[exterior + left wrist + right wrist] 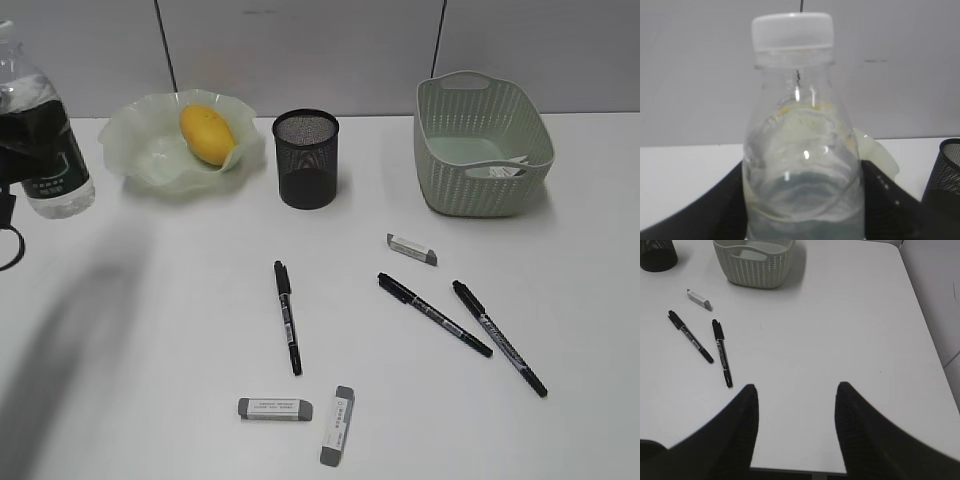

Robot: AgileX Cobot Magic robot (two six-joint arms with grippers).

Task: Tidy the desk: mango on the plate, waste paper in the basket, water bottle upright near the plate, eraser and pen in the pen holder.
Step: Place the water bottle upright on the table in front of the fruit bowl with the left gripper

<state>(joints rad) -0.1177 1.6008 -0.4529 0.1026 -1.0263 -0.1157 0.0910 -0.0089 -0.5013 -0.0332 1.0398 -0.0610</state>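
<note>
**Bottle goes up by the plate; pens and erasers wait**

From the outside camera, the water bottle (42, 140) is up in the air over the far left of the bench (150, 330), just beside the plate (150, 150). Dark parts of the left arm cross in front of it. The mango (207, 133) lies on the plate. The pen holder (306, 158) stands near the plate, on its right. The basket (480, 145) is at the back right, with something white inside that may be the waste paper (497, 170). Three pens (288, 317) and three erasers (411, 248) lie loose on the bench.

From the left wrist camera, the left gripper (802, 200) has a dark finger on each side of the bottle and seems to be holding it. The bottle looks upright, cap on top.

From the right wrist camera, the right gripper (796, 405) hangs above bare bench with its fingers wide apart and nothing in them. Two pens and one eraser lie off to its left.

I think the step now is standing the bottle by the plate. Next, the left gripper should let go gently so the bottle does not tip. Then a pen or eraser needs picking up for the pen holder.
</note>
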